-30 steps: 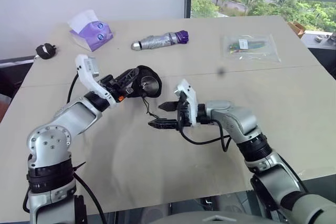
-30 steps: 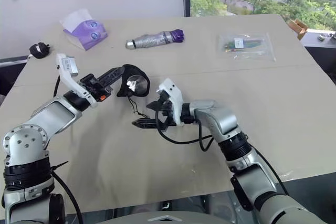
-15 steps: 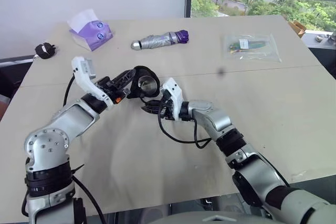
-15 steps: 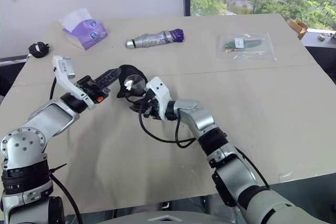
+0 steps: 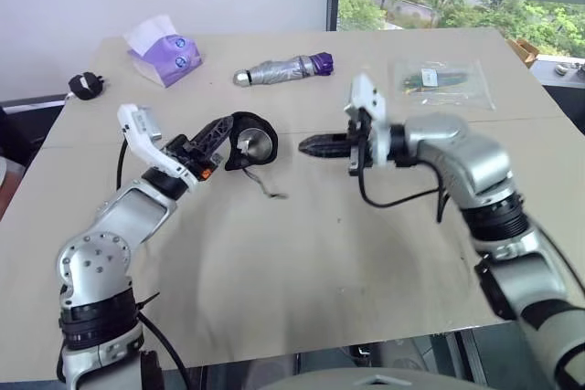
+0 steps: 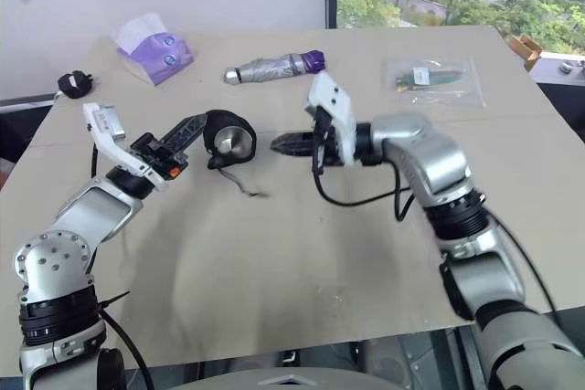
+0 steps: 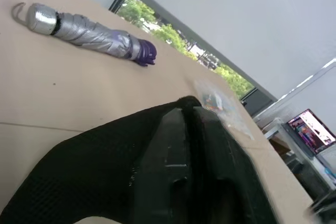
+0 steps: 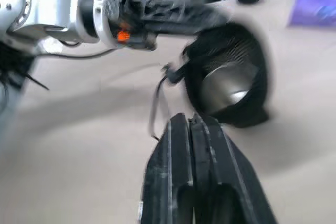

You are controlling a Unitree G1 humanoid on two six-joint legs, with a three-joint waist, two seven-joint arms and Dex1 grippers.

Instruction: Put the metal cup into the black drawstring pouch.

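While left hand [image 5: 222,131] grips black drawstring pouch [image 5: 245,125] holding metal cup [image 5: 258,145], right hand [image 5: 309,145] hovers pressed together, empty.

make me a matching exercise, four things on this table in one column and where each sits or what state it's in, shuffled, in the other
Things:
1. metal cup
2. folded umbrella
3. tissue pack
4. right tool

Places or states:
A. far left corner of the table
B. shut, empty, pointing at the pouch
C. inside the black drawstring pouch
D. lying at the far middle of the table

Pairs: 1-C, 2-D, 3-A, 4-B
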